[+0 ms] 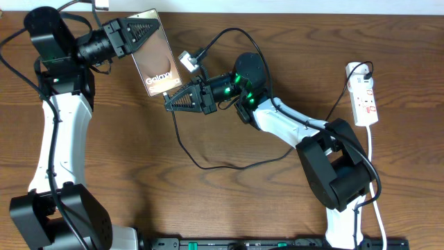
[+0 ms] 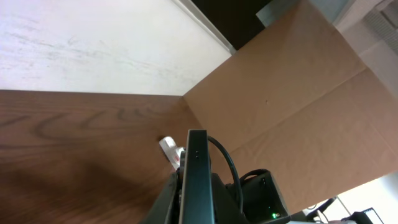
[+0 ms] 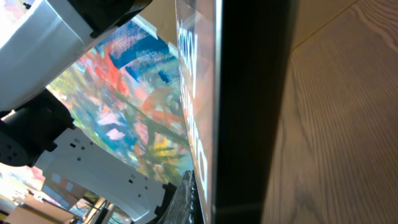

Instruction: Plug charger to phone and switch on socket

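Left gripper [image 1: 149, 31] clamps the phone [image 1: 156, 69], upper left. Right gripper [image 1: 171, 104] pinches the charger [image 1: 201, 165] beside it, seemingly unplugged. Socket [image 1: 365, 104] not yet reached.

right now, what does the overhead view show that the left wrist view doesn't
Only the overhead view shows the phone face-on with its "Galaxy" lettering, and the full length of both arms. Only the left wrist view shows a brown cardboard panel beyond the table. Both show the phone gripped in the left end effector, though the wrist view sees it edge-on. They also share the wooden table and the right arm with its green light.
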Tool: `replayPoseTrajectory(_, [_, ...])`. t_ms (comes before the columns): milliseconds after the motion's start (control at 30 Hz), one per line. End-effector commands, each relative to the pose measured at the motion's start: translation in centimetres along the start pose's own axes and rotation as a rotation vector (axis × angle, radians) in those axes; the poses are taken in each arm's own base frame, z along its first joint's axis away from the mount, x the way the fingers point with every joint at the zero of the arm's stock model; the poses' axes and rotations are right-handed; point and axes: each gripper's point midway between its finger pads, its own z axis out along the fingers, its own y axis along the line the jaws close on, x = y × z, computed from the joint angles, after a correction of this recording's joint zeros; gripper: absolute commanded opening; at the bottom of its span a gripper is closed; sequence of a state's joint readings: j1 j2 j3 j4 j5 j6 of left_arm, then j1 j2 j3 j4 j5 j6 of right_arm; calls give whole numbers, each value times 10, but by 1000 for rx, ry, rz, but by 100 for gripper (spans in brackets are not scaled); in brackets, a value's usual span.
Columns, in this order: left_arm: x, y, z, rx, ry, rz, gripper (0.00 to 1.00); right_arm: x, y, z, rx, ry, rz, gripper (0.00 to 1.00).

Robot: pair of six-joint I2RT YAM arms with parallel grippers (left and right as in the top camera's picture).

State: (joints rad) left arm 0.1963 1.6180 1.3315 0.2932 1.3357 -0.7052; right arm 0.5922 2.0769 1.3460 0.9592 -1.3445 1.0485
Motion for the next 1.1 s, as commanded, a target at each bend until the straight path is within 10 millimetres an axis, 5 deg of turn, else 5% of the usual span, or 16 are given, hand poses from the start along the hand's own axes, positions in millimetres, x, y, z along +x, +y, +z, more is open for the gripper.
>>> replayPoseTrajectory(0, [3,-6,-2,27,24,18,7,-17,-7,-8,42,-78,-2,1])
replayPoseTrajectory(1067, [0,-3,-8,15,10,17,8,-21,-9,-11,52,-95,-5,1])
